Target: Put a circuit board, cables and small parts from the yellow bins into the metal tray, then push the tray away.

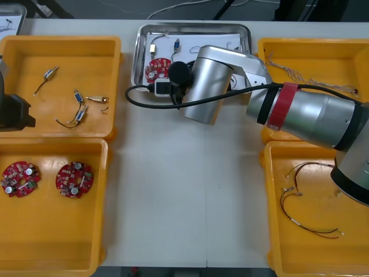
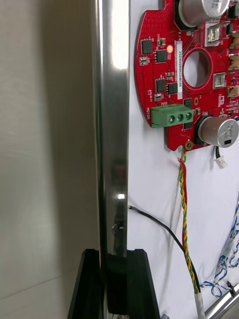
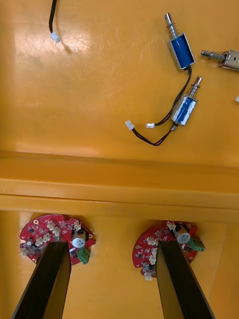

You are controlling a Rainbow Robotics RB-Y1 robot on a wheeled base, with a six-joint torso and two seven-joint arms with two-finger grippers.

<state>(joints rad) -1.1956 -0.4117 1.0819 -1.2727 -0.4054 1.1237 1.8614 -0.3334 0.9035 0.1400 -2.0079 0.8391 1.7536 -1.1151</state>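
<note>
The right gripper clamps its fingers narrowly on the tray rim beside the board, probably a hold for pushing it away. Red and yellow cable and black cable lie inside. The left gripper hangs with its fingers wide over two spare boards. Bins flank the tray.

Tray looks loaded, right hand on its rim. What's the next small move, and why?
Probably start a slow push of the metal tray away. The right hand is shut on its rim, and a circuit board, red and yellow cable and black cable lie inside. The left hand hangs open over the yellow bins.
</note>
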